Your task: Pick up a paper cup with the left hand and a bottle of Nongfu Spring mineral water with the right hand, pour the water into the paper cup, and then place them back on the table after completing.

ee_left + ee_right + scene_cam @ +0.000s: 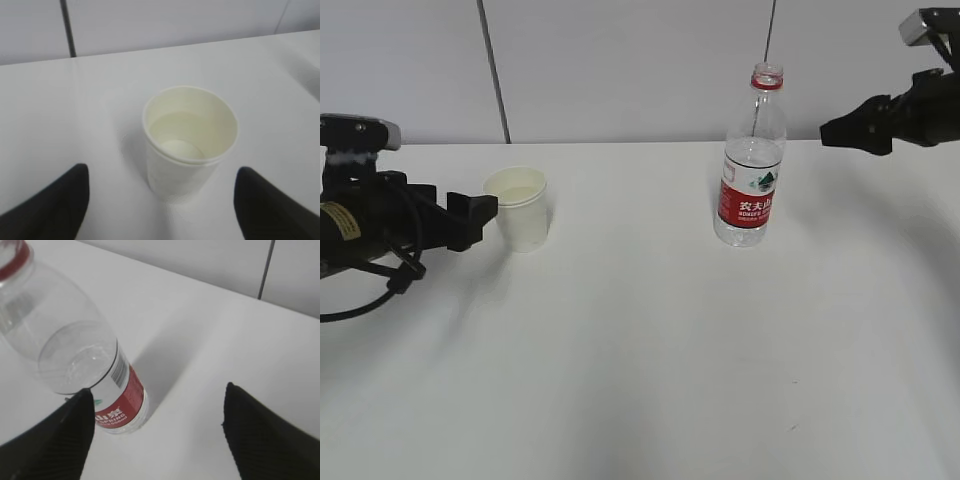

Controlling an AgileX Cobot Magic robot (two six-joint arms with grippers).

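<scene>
A white paper cup (520, 212) stands upright on the white table (640, 350), left of the middle. My left gripper (480, 218) is level with it, right at its left side, and open. In the left wrist view the cup (187, 150) sits centred just ahead of the wide-apart fingers (55, 205), untouched. The Nongfu Spring bottle (752, 170) has a red label and no cap, and stands upright right of centre. My right gripper (835, 131) hangs open above the table, to the bottle's right. In the right wrist view the bottle (75, 355) lies by the left finger (60, 440), not between the two.
A pale wall with dark vertical seams (493, 70) runs behind the table's far edge. Bare tabletop (640, 230) separates cup and bottle, and more spreads across the front.
</scene>
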